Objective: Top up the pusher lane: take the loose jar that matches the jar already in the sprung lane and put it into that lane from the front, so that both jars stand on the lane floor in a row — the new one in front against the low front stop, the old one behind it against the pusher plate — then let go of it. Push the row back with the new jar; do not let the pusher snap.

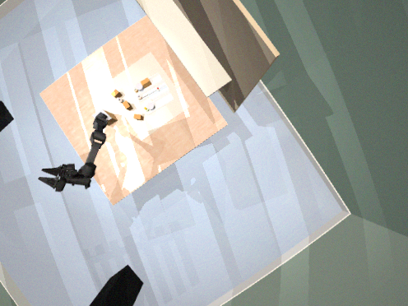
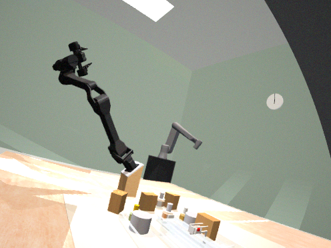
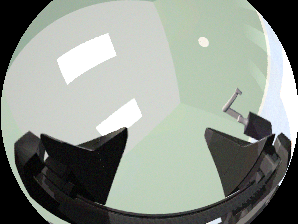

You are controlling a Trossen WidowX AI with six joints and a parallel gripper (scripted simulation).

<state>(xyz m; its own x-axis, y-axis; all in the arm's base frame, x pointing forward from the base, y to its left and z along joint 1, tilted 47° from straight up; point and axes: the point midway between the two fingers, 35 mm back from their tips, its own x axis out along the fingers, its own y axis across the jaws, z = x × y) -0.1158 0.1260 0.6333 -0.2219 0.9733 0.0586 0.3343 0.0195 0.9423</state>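
My gripper (image 1: 40, 174) (image 2: 89, 56) (image 3: 166, 130) is open with nothing between its fingers. It is high up and far from the jars, pointing away from them. The clear lane unit (image 2: 180, 232) lies on the pale board. A small jar (image 2: 169, 207) (image 1: 140, 97) with a silver lid stands at the lane unit's near-robot end. Another silver-lidded jar (image 2: 161, 195) (image 1: 120, 99) stands farther out, between brown blocks. A third small jar (image 2: 185, 211) is beside a grey cylinder. A red mark (image 2: 198, 229) (image 1: 158, 89) shows at the unit's far end. Labels, the matching jar and the pusher plate are too small to tell.
Brown blocks (image 2: 148, 201) (image 2: 117, 201) (image 2: 207, 225) (image 1: 138, 117) stand around the unit. Grey cylinders (image 2: 141, 223) (image 2: 190, 218) flank the lanes. A yellow item (image 2: 136, 207) is behind one cylinder. A tall tan block (image 2: 130, 183) is under the arm's base. A large shelf (image 1: 189, 49) overhangs the table's edge.
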